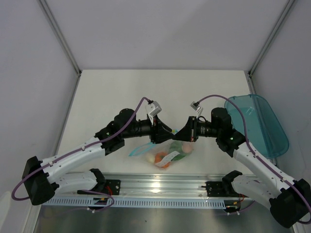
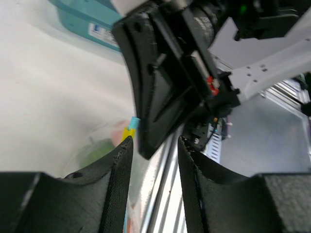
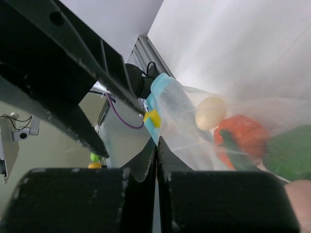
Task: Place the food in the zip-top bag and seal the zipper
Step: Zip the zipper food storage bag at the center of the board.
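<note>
Clear crinkly zip-top bag [image 3: 187, 114], toy food [image 3: 241, 138] enclosed: pinched by right pincer [image 3: 156, 145]; left pincer [image 2: 154, 145] spread. Risk: contents spilled if teal zipper [image 3: 163, 90] is released unsealed.

The white desk [image 1: 112, 92] carries a clear bag [image 1: 150, 148] with toy food [image 1: 162, 160] near its front edge, and a teal tray [image 1: 257, 124] at its right side.

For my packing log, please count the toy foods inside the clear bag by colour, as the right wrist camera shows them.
Orange-red toy food: 1
Green toy pepper: 1
Pale toy eggs: 2, one cut off at the picture's edge
Total in the clear zip-top bag: 4
</note>
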`<state>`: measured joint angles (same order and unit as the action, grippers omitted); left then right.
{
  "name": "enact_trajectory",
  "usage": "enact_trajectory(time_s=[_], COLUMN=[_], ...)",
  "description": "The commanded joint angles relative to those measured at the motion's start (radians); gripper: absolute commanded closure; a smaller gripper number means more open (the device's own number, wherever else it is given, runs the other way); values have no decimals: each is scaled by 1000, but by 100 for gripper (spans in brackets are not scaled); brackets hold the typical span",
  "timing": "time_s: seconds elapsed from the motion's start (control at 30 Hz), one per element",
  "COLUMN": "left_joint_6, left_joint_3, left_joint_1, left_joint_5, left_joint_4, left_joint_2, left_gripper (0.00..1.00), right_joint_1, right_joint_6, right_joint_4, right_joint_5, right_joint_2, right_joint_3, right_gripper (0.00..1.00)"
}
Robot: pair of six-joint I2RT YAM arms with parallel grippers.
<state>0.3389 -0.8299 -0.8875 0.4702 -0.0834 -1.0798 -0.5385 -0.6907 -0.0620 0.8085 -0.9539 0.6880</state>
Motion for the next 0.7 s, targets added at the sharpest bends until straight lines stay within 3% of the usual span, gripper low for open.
enact_trajectory(time_s=[0.0, 0.33, 0.67], left_joint_6=[-51, -109, -80], left_joint_3=[12, 26, 37], left_joint_1=[-7, -10, -10], left_joint_5=[-122, -162, 39], left_joint_4=[-7, -47, -122], left_joint_2=[26, 26, -8], left_gripper=[55, 54, 67], right_joint_1=[3, -2, -6], right_joint_6=[-30, -40, -27], right_joint_4=[51, 94, 99], right_joint_5=[11, 32, 41], right_joint_2=[21, 24, 15], right_joint_3=[5, -5, -16], right_gripper=[100, 100, 100])
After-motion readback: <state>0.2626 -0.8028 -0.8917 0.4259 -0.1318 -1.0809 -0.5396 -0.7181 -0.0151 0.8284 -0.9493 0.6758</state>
